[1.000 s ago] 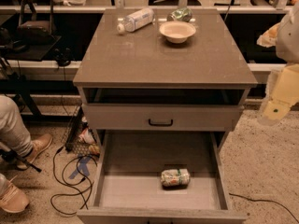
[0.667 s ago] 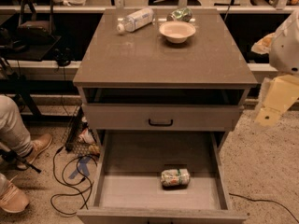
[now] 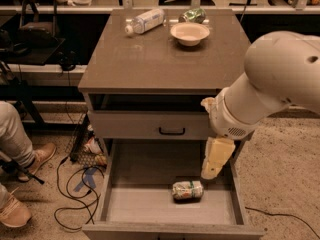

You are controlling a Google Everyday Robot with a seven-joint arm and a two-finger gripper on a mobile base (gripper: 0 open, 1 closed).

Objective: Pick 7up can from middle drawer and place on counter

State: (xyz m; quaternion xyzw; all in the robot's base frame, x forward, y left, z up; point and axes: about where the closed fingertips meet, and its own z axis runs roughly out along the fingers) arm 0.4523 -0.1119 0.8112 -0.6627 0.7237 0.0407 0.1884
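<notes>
Gripper (image 3: pixel 212 167): has swung in, now just up-right of can (image 3: pixel 187 190) in drawer (image 3: pixel 145 205), apart; its opening I can't judge; grasp likely next

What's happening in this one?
The robot's arm reaches over the open middle drawer. Its gripper hangs close to the 7up can, not touching it. The can lies on its side on the drawer floor, not yet picked up. The counter holds a bowl, a bottle and a green packet.
</notes>
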